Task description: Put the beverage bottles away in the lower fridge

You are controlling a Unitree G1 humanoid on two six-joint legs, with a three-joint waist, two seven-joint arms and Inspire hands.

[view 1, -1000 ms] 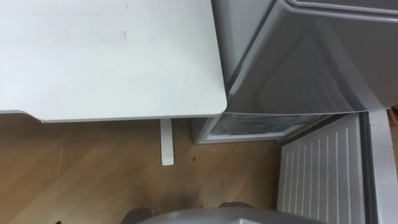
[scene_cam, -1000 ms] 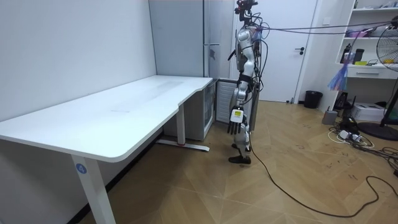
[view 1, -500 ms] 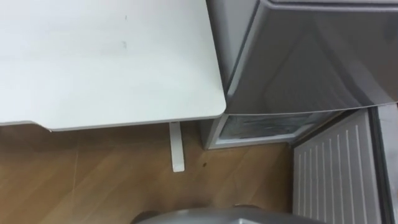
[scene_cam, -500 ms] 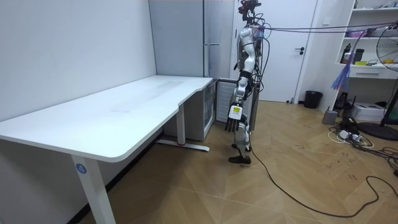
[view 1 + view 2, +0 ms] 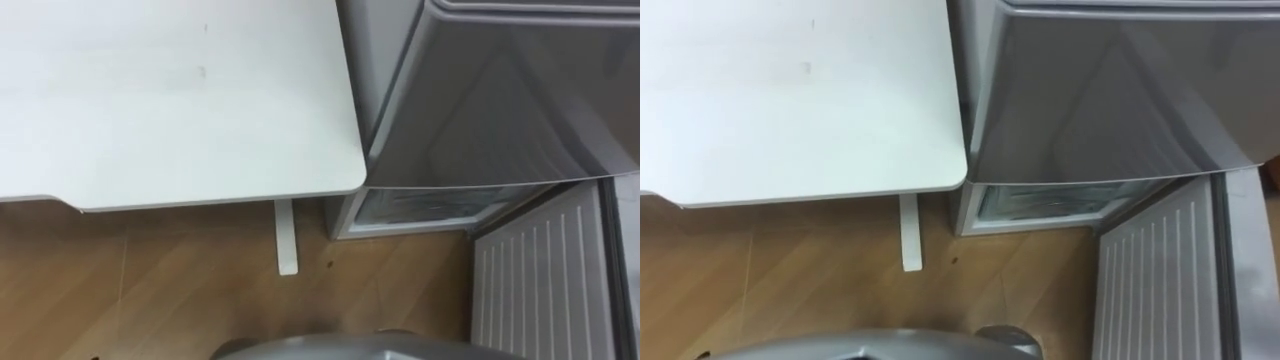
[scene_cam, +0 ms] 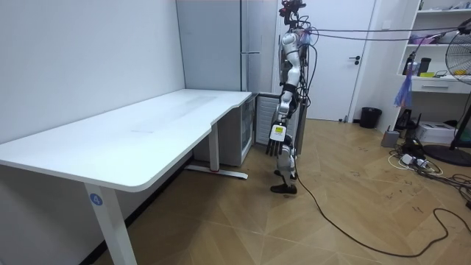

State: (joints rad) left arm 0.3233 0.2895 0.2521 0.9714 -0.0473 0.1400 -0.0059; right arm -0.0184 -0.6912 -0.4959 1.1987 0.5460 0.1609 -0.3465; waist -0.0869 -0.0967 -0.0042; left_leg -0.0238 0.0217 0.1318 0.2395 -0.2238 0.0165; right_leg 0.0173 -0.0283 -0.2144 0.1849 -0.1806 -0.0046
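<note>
No drink shows anywhere. I stand on the wood floor between the white table's end and the tall grey fridge (image 6: 243, 44), facing them. Below me the fridge's upper door (image 5: 500, 100) is closed. Under it the lower compartment (image 5: 420, 205) stands open, and its door (image 5: 540, 275) is swung out to my right, ribbed white inner side up. My left hand (image 6: 274, 149) hangs at my side near the lower fridge, fingers relaxed and holding nothing.
The white table (image 5: 170, 90) lies to my left with its rounded corner against the fridge, its leg foot (image 5: 286, 235) on the floor below. In the room view a door, shelves, a fan and loose cables stand off to the right.
The eye view has shifted a little, so table and fridge sit slightly further right. My right arm has moved down.
</note>
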